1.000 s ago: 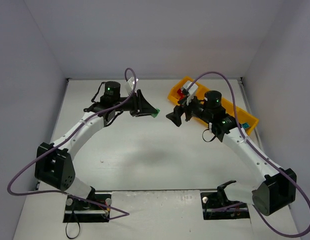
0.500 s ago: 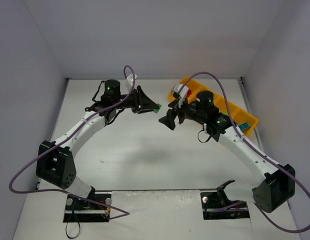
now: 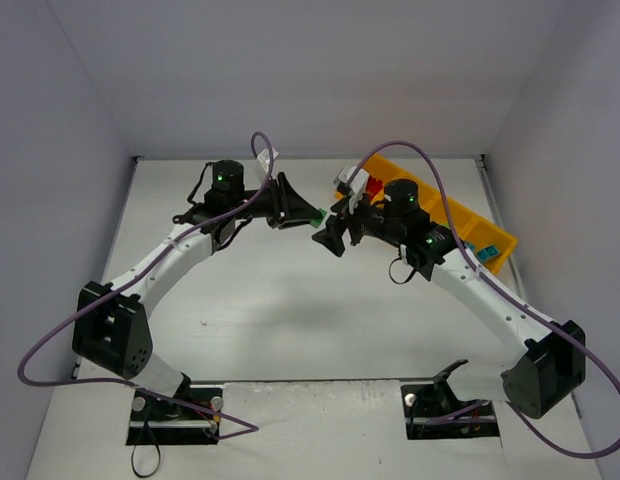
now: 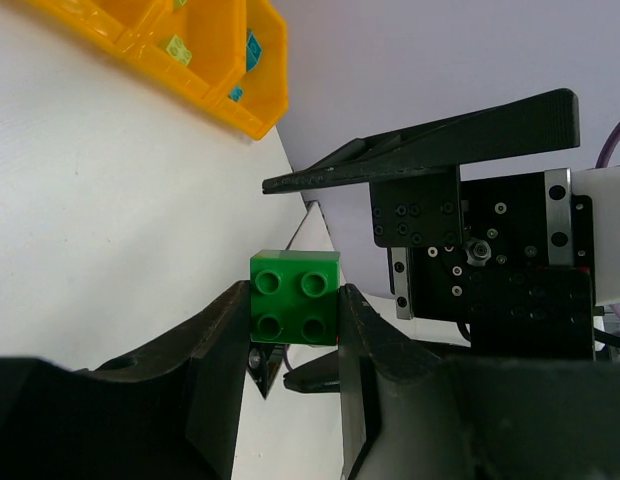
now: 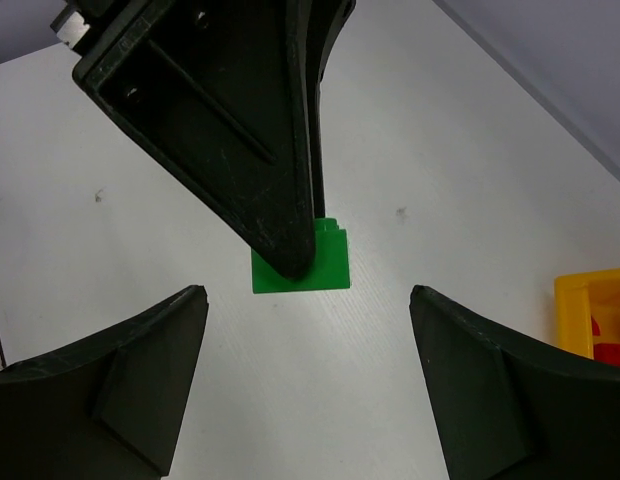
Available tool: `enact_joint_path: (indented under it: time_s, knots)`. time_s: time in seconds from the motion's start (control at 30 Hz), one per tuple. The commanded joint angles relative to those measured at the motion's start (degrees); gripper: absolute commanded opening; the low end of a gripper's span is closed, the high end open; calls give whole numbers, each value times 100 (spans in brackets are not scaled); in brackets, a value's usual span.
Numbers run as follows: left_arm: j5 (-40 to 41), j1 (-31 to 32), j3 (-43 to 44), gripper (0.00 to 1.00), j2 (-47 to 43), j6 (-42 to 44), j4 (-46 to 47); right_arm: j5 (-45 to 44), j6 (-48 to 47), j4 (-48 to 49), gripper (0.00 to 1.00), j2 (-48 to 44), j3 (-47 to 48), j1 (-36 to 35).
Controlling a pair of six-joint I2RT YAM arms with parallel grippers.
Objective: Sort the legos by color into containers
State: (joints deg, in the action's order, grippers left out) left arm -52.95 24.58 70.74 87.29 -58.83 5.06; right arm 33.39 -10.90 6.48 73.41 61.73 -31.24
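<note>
My left gripper (image 3: 308, 212) is shut on a dark green lego (image 3: 317, 214) and holds it above the table, left of the orange-yellow tray (image 3: 496, 243). The left wrist view shows the lego (image 4: 295, 297) studs-up between the fingers. My right gripper (image 3: 326, 232) is open and empty, facing the left gripper a short way from the lego. In the right wrist view the lego (image 5: 325, 268) sits partly behind a left finger (image 5: 240, 130), between and beyond my open right gripper (image 5: 307, 308). Red legos (image 3: 373, 187) lie in the tray's far compartment and teal ones (image 3: 480, 250) near its right end.
In the left wrist view the tray (image 4: 205, 85) holds a pale yellow-green lego (image 4: 175, 47) and teal legos (image 4: 252, 45). The tray's corner (image 5: 588, 300) with a red lego (image 5: 615, 345) shows at the right of the right wrist view. Walls close in the table on three sides.
My right gripper has swung left from the tray toward the left gripper. My left gripper has moved slightly right, still holding the green lego.
</note>
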Motion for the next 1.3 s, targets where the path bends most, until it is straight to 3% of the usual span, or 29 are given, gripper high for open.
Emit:
enact_joint_path:
  time_s: [0.0,0.63,0.73,0.87,1.1,1.13,1.27]
  knots:
    - [-110,38,168,0,-124,-41,514,-113,-106,459,78,51,348,-75]
    - [-119,126,63,0,-133,-15,399,-245,-115,644,61,174,410,-189]
    - [-110,135,54,0,-124,-15,399,-262,-123,644,53,157,392,-189]
    - [-110,152,36,0,-142,-6,373,-227,-115,635,32,165,357,-189]
    - [-75,153,-25,0,-212,47,286,-333,-132,626,6,77,225,-189]
    - [-40,161,-16,3,-229,73,242,-368,-141,626,4,51,208,-198]
    - [232,135,106,32,-378,563,-303,-526,-167,600,0,-2,50,-189]
